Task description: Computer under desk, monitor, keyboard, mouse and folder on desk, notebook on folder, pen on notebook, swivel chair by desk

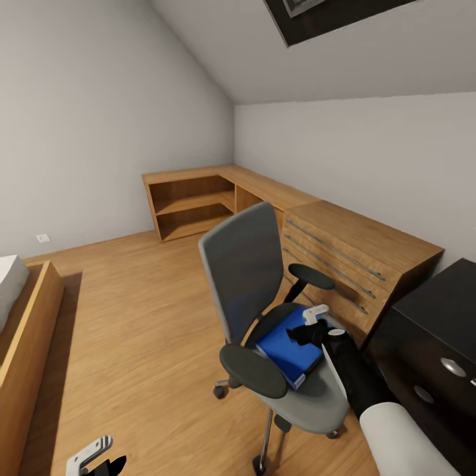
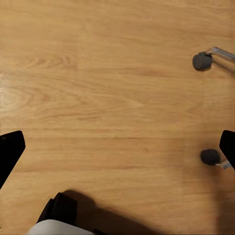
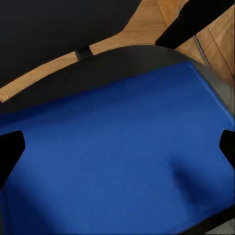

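Observation:
The grey swivel chair (image 1: 246, 264) stands on the wood floor in the middle of the head view, beside the low cabinet. On its seat lies the bright blue folder (image 1: 285, 354). My right gripper (image 1: 311, 324) hovers just over the folder's far end. In the right wrist view it (image 3: 117, 149) is open, its fingertips (image 3: 10, 152) spread wide above the folder's blue cover (image 3: 122, 186), holding nothing. My left gripper (image 1: 92, 456) hangs low near the floor, open and empty (image 2: 117, 147). A corner of the black desk (image 1: 430, 311), with silver-knobbed drawers, shows at the right.
A light-wood cabinet (image 1: 357, 254) with long handles runs along the right wall into corner shelving (image 1: 192, 201). A wooden bed frame (image 1: 26, 337) sits at the left. Two chair castors (image 2: 201, 60) rest on the floor near the left gripper.

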`<state>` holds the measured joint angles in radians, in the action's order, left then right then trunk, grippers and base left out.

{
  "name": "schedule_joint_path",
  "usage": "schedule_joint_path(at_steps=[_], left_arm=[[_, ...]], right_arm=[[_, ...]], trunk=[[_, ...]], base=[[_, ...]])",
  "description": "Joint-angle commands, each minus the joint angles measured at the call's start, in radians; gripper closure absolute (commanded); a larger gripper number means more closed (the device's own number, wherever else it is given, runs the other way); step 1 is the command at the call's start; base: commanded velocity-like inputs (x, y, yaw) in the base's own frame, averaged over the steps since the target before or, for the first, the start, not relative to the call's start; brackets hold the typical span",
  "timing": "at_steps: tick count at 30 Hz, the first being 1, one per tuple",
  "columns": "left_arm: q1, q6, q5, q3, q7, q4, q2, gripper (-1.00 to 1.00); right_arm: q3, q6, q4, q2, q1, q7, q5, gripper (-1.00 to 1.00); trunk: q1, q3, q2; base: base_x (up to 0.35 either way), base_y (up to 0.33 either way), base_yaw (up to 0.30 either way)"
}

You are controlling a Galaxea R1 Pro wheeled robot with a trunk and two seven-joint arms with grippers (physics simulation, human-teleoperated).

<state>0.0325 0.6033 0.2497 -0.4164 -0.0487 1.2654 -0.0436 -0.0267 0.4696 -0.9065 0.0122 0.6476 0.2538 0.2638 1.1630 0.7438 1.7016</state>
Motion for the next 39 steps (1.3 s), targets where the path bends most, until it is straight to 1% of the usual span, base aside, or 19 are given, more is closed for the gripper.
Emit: schedule_joint_path(at_steps=[1,5,8,9,13,15,20,26,32,39], left_arm=[[0.0,0.006,0.0,-0.003,-0.005,0.001,-0.001,-1.0],[0.0,0.005,0.0,-0.004,-0.004,0.001,-0.001,-1.0],[0.0,0.005,0.0,-0.004,-0.003,0.0,-0.001,-1.0],[0.0,0.005,0.0,-0.005,-0.002,0.0,-0.001,-1.0],[0.0,0.005,0.0,-0.005,-0.002,0.0,0.0,-1.0],[0.0,0.006,-0.001,-0.009,-0.002,0.0,0.001,-1.0],[0.0,0.006,0.0,-0.017,-0.001,-0.001,0.001,-1.0],[0.0,0.006,0.0,-0.022,0.0,-0.007,0.001,-1.0],[0.0,0.004,0.0,-0.023,0.0,-0.007,0.001,-1.0],[0.0,0.003,0.0,-0.024,0.0,-0.008,0.001,-1.0]], right_arm=[[0.001,0.004,-0.011,0.0,0.001,0.0,0.011,-1.0],[0.015,0.004,-0.023,-0.001,0.003,-0.009,0.01,-1.0],[0.04,0.003,-0.027,-0.001,0.005,-0.01,0.01,-1.0],[0.054,0.001,-0.028,-0.001,0.005,-0.011,0.01,-1.0],[0.074,-0.016,-0.03,-0.001,0.006,-0.01,0.009,-1.0],[0.082,-0.045,-0.032,0.0,0.006,-0.009,0.009,-1.0],[0.09,-0.098,-0.031,0.003,0.006,-0.008,0.009,-1.0],[0.109,-0.107,-0.031,0.006,0.006,-0.007,0.009,-1.0],[0.109,-0.108,-0.031,0.005,0.004,-0.008,0.009,-1.0],[0.11,-0.108,-0.031,0.003,0.004,-0.007,0.009,-1.0]], trunk=[[-0.004,-0.002,-0.007],[-0.019,-0.015,-0.035],[-0.031,-0.024,-0.056],[-0.035,-0.028,-0.063],[-0.035,-0.028,-0.063],[-0.035,-0.028,-0.063],[-0.035,-0.028,-0.063],[-0.035,-0.028,-0.063],[-0.035,-0.028,-0.063],[-0.035,-0.028,-0.063]], base=[[0.0,0.0,0.0],[0.0,0.0,0.0],[0.0,0.0,0.0],[0.0,0.0,0.0],[0.0,0.0,0.0],[0.0,0.0,0.0],[0.0,0.0,0.0],[0.0,0.0,0.0],[0.013,0.0,0.0],[0.229,0.0,0.0]])
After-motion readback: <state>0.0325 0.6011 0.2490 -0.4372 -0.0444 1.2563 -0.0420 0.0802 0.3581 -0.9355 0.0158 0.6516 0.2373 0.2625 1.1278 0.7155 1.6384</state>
